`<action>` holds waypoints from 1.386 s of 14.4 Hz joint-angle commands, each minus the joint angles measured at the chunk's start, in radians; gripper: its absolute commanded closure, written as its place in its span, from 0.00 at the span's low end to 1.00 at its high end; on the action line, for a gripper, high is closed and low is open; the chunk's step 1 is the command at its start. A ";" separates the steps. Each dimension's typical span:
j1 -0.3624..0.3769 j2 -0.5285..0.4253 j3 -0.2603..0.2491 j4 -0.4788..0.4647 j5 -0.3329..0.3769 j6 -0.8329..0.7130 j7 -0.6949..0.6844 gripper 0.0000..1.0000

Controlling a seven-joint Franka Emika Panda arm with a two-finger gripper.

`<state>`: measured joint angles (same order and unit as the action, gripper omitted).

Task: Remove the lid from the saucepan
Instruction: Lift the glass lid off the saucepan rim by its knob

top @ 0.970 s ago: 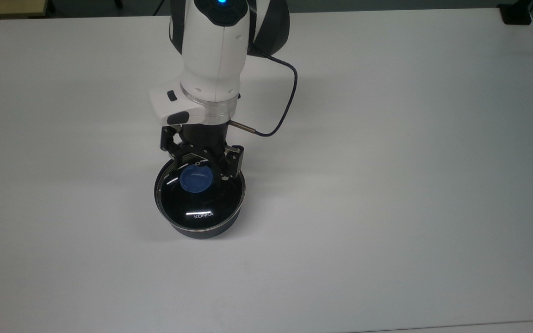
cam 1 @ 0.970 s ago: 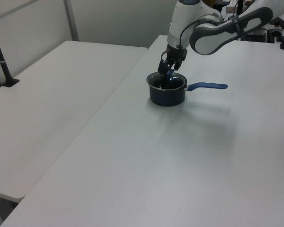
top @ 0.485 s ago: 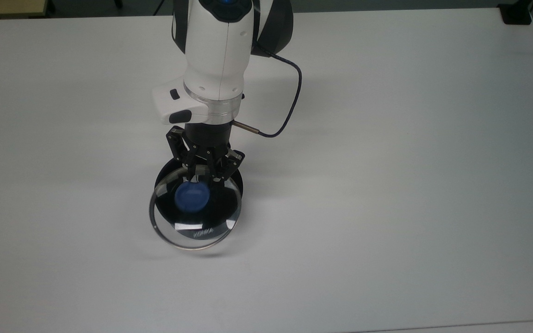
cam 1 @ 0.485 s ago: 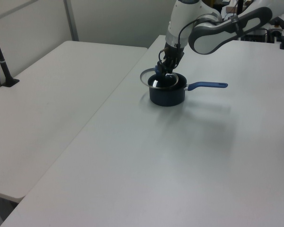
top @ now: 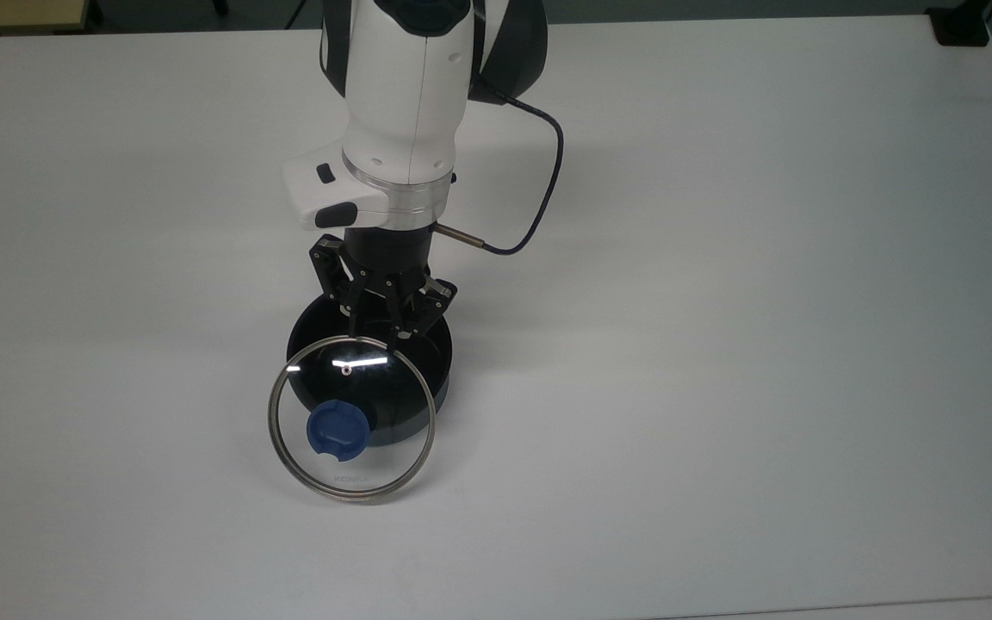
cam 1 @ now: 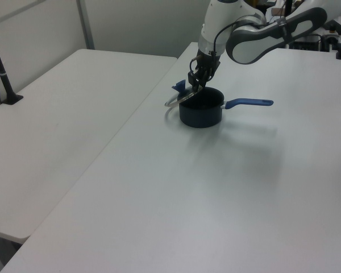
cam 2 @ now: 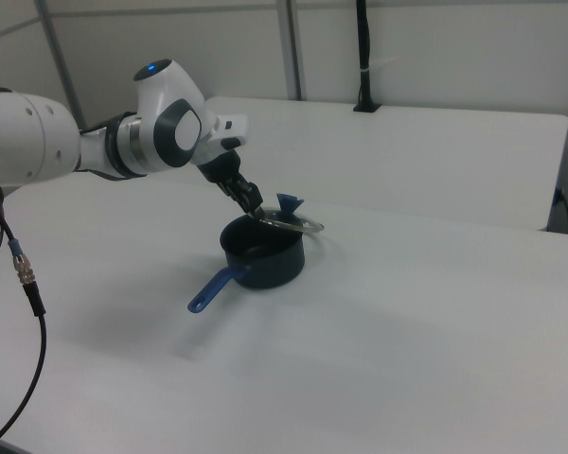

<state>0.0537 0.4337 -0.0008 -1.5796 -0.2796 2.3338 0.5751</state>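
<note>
Glass lid tilted off saucepan | gripper opening at lid's rim

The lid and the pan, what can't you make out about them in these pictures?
- Top view: the saucepan handle is hidden under the arm.
- Top view: the lid lettering is too small to read.
- Left view: whether the lid's lower edge touches the table cannot be told.

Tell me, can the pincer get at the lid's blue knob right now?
Probably not yet: the pincer is opening at the lid's rim, so it must move clear first. Nothing covers the knob.
</note>
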 commanded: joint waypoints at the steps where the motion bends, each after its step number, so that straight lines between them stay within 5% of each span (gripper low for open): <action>1: 0.006 -0.009 -0.001 -0.014 -0.018 0.010 0.012 0.56; 4: 0.005 -0.010 -0.001 -0.011 -0.001 0.004 0.023 0.07; 6: 0.003 -0.010 -0.001 -0.010 -0.001 0.004 0.023 0.00; 13: -0.003 0.029 -0.001 0.078 -0.021 0.071 0.020 0.00; 20: -0.002 0.189 -0.027 0.200 -0.162 0.203 0.019 0.00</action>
<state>0.0456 0.5394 -0.0059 -1.4692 -0.3938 2.5045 0.5781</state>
